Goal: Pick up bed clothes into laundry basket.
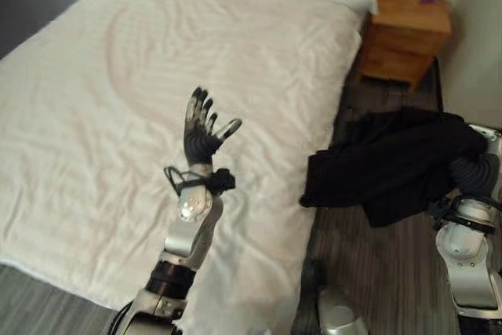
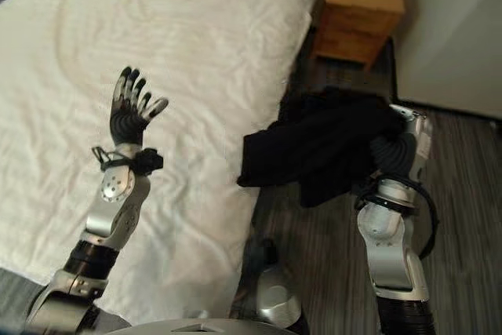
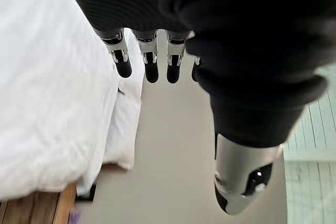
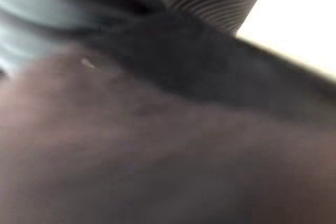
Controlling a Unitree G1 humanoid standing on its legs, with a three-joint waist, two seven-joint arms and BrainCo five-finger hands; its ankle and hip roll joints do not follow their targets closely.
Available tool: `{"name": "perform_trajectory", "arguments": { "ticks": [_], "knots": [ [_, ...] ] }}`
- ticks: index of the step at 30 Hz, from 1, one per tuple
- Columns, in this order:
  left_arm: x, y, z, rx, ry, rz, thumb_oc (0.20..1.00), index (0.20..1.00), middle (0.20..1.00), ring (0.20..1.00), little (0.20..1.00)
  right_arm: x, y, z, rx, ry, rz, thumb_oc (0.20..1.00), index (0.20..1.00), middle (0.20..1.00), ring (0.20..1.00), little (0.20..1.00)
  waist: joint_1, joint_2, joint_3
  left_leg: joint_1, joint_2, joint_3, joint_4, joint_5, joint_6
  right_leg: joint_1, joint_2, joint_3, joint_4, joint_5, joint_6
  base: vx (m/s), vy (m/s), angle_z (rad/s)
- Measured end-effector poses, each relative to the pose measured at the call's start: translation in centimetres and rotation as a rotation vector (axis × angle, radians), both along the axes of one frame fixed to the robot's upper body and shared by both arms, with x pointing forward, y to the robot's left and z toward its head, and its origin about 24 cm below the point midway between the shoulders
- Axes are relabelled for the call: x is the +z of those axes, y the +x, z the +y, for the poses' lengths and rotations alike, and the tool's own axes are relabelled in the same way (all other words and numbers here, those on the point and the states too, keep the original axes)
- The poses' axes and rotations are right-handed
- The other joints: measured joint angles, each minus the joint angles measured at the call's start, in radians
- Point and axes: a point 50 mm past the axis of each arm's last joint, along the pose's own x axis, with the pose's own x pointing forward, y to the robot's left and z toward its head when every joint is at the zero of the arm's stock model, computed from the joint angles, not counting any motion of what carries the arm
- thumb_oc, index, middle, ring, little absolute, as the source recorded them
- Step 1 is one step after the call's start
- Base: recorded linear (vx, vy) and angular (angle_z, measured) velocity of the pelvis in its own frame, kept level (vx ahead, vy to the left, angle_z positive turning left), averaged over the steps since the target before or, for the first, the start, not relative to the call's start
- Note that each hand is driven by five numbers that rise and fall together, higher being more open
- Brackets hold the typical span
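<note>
Black garment, the piece of clothing for this task, hangs in the air beside the right edge of the bed, over the dark wooden floor, and no laundry basket is visible. Going from the left side: the white duvet covers the bed and looks smooth with only light wrinkles. Above it the left hand is raised, its fingers straight and spread, holding nothing; in the left wrist view the same fingers point out over the bedding. Further right the garment droops in soft folds, and its upper right part is draped over the right hand, which carries it from that side. The fingers of this hand are closed on the cloth; the right wrist view gives just dark fabric very close. Behind, at the head of the bed, stands a wooden nightstand. I judge the garment as light, limp and not fragile, but it may slip off if it only rests on the hand, so a firm pinch in a thick bunch of cloth near the top seems to me the safest hold, so the loose lower part does not drag on the floor
</note>
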Motion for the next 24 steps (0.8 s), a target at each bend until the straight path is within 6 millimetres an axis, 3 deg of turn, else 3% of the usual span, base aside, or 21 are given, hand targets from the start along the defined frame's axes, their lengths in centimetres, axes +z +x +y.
{"name": "perform_trajectory", "arguments": {
  "ticks": [1,2,3,4,5,7,9,10,11,12,13,14,15,16,17,18,19,20,21,22,24],
  "knots": [
    [0.2,-0.1,-0.2,-0.017,0.030,-0.018,1.000,1.000,1.000,1.000,1.000,0.3,0.1,0.1,0.012,-0.014,-0.008,0.200,0.200,0.200,0.200,0.200,0.000,-0.016,0.005,0.011,-0.024,0.036,0.012,0.000,-0.011,0.043,0.014,0.004,-0.091,0.039,0.071,-0.06,-0.052,-1.07],
    [-0.2,-0.8,0.4,-0.009,0.050,-0.010,1.000,1.000,1.000,1.000,1.000,0.6,0.8,1.0,0.051,-0.019,-0.018,0.200,0.200,0.200,0.200,0.200,0.023,-0.009,0.009,-0.010,-0.004,0.121,0.059,-0.029,-0.050,0.061,0.073,0.043,-0.255,0.169,0.126,-0.17,-0.129,-2.28],
    [0.3,-1.2,1.6,-0.010,0.139,-0.032,1.000,1.000,1.000,1.000,1.000,1.8,1.7,2.3,0.112,-0.019,-0.077,0.200,0.200,0.200,0.200,0.200,0.084,-0.022,0.022,0.013,-0.029,0.161,0.044,-0.049,0.023,0.042,0.082,0.090,-0.338,0.230,0.213,-0.19,-0.131,-2.03],
    [0.4,-1.0,1.6,-0.009,0.131,-0.020,1.000,1.000,1.000,1.000,1.000,1.9,1.7,1.9,0.097,-0.025,-0.078,0.200,0.200,0.200,0.200,0.200,0.080,-0.001,0.028,0.042,0.020,0.179,0.031,-0.045,-0.043,0.039,0.113,-0.005,-0.283,0.158,0.132,-0.27,-0.209,-2.35],
    [-2.4,-2.4,2.1,0.004,0.088,0.068,1.000,1.000,1.000,1.000,1.000,0.5,2.2,1.9,0.085,-0.016,-0.015,0.200,0.200,0.200,0.200,0.200,0.148,-0.002,0.016,0.069,0.074,0.273,0.083,-0.027,-0.035,0.018,0.048,-0.207,-0.079,0.004,-0.078,-0.24,-0.224,-1.00],
    [-6.0,-6.8,2.4,-0.052,0.099,0.181,1.000,1.000,1.000,1.000,1.000,0.8,1.8,0.6,0.042,-0.145,0.002,0.200,0.200,0.200,0.200,0.200,0.205,0.049,-0.013,0.076,0.153,0.358,0.099,-0.035,-0.041,0.014,-0.023,-0.306,0.197,-0.060,-0.066,-0.17,-0.328,-0.94],
    [-12.1,-12.1,4.0,-0.009,0.096,0.478,1.000,1.000,1.000,1.000,1.000,0.4,1.7,0.9,0.033,-0.171,0.002,0.200,0.200,0.200,0.200,0.200,0.347,0.032,-0.086,0.129,0.245,0.492,0.179,-0.005,-0.106,0.111,-0.095,-0.464,0.309,-0.159,-0.065,-0.10,-0.443,-1.39],
    [-13.1,-12.7,4.5,-0.008,0.127,0.535,1.000,1.000,1.000,1.000,1.000,0.2,1.8,1.7,0.065,-0.154,-0.003,0.200,0.200,0.200,0.200,0.200,0.373,-0.004,-0.107,0.125,0.255,0.486,0.226,-0.032,-0.139,0.142,-0.086,-0.454,0.228,-0.156,-0.065,-0.09,-0.467,-1.27],
    [-13.5,-12.8,5.1,-0.019,0.181,0.560,1.000,1.000,1.000,1.000,1.000,0.4,1.7,3.1,0.121,-0.137,-0.030,0.200,0.200,0.200,0.200,0.200,0.383,-0.094,-0.130,0.082,0.244,0.461,0.280,-0.038,-0.145,0.133,-0.067,-0.384,0.051,-0.111,0.030,-0.06,-0.399,-1.00],
    [-14.7,-12.2,4.6,-0.026,0.175,0.606,1.000,1.000,1.000,1.000,1.000,0.6,2.0,3.8,0.147,-0.148,-0.053,0.200,0.200,0.200,0.200,0.200,0.384,-0.055,-0.140,0.046,0.278,0.409,0.287,-0.032,-0.149,0.107,0.013,-0.327,-0.005,-0.065,0.029,-0.03,-0.364,-1.29],
    [-14.6,-11.8,4.5,-0.045,0.198,0.602,1.000,1.000,1.000,1.000,1.000,0.7,1.9,4.3,0.166,-0.154,-0.065,0.200,0.200,0.200,0.200,0.200,0.378,-0.070,-0.151,0.023,0.268,0.404,0.287,-0.020,-0.129,0.093,0.081,-0.272,-0.106,-0.042,0.017,0.02,-0.359,-2.14],
    [-14.0,-10.9,3.4,-0.070,0.166,0.561,1.000,1.000,1.000,1.000,1.000,0.6,1.9,3.3,0.130,-0.201,-0.048,0.200,0.200,0.200,0.200,0.200,0.383,-0.009,-0.157,0.064,0.350,0.436,0.300,-0.007,-0.138,0.101,0.134,-0.370,-0.069,-0.129,-0.054,0.03,-0.296,-2.26],
    [-13.5,-10.2,3.3,-0.078,0.176,0.534,1.000,1.000,1.000,1.000,1.000,-0.4,1.9,2.8,0.098,-0.193,-0.001,0.200,0.200,0.200,0.200,0.200,0.392,-0.041,-0.159,0.087,0.369,0.448,0.373,-0.012,-0.144,0.077,0.061,-0.326,0.131,-0.196,-0.153,0.02,-0.233,-2.19],
    [-13.4,-9.9,3.3,-0.087,0.192,0.525,1.000,1.000,1.000,1.000,1.000,-1.8,1.7,2.2,0.075,-0.196,0.062,0.200,0.200,0.200,0.200,0.200,0.378,-0.073,-0.178,0.100,0.388,0.423,0.469,-0.013,-0.145,0.084,0.037,-0.275,0.176,-0.242,-0.072,0.00,-0.105,-1.51],
    [-13.9,-10.1,2.9,-0.086,0.174,0.545,1.000,1.000,1.000,1.000,1.000,-3.1,1.5,1.9,0.059,-0.206,0.119,0.200,0.200,0.200,0.200,0.200,0.367,-0.055,-0.187,0.094,0.454,0.374,0.538,-0.026,-0.165,0.091,0.115,-0.216,0.132,-0.234,-0.059,0.00,-0.058,-1.54],
    [-14.1,-10.3,2.6,-0.090,0.160,0.553,1.000,1.000,1.000,1.000,1.000,-4.0,1.5,2.0,0.055,-0.197,0.158,0.200,0.200,0.200,0.200,0.200,0.369,-0.055,-0.193,0.070,0.437,0.293,0.558,-0.040,-0.184,0.105,0.165,-0.159,0.047,-0.196,-0.067,0.00,0.012,-2.61],
    [-14.0,-10.0,1.7,-0.113,0.138,0.543,1.000,1.000,1.000,1.000,1.000,-4.6,1.5,2.0,0.045,-0.200,0.188,0.200,0.200,0.200,0.200,0.200,0.367,-0.034,-0.177,-0.020,0.335,0.160,0.510,-0.042,-0.176,0.114,0.196,-0.122,-0.084,-0.227,0.138,0.05,0.017,-2.80],
    [-13.5,-9.3,0.5,-0.123,0.092,0.508,1.000,1.000,1.000,1.000,1.000,-4.1,1.6,0.9,0.000,-0.221,0.180,0.200,0.200,0.200,0.200,0.200,0.361,-0.007,-0.132,-0.074,0.262,-0.015,0.485,-0.054,-0.138,0.092,0.141,-0.144,-0.003,-0.242,-0.074,0.08,0.034,-4.08],
    [-12.6,-8.1,0.1,-0.092,0.050,0.459,1.000,1.000,1.000,1.000,1.000,-4.2,2.5,0.3,-0.037,-0.232,0.207,0.200,0.200,0.200,0.200,0.200,0.353,-0.031,-0.087,-0.114,0.036,-0.308,0.305,-0.108,-0.143,0.121,0.152,0.135,-0.137,-0.087,-0.074,0.21,-0.003,-3.16],
    [-12.2,-7.4,0.0,-0.095,0.054,0.438,1.000,1.000,1.000,1.000,1.000,-4.5,2.4,0.3,-0.036,-0.235,0.223,0.200,0.200,0.200,0.200,0.200,0.325,-0.027,-0.081,-0.151,-0.019,-0.390,0.285,-0.106,-0.136,0.163,0.184,0.197,-0.214,-0.059,-0.030,0.18,0.018,-3.07],
    [-11.0,-6.3,-0.3,-0.087,0.041,0.386,1.000,1.000,1.000,1.000,1.000,-5.3,2.1,0.3,-0.030,-0.250,0.267,0.200,0.200,0.200,0.200,0.200,0.302,-0.028,-0.060,-0.186,-0.104,-0.553,0.269,-0.082,-0.093,0.209,0.229,0.334,-0.241,-0.054,-0.019,0.16,0.038,-2.36]
  ]
}}
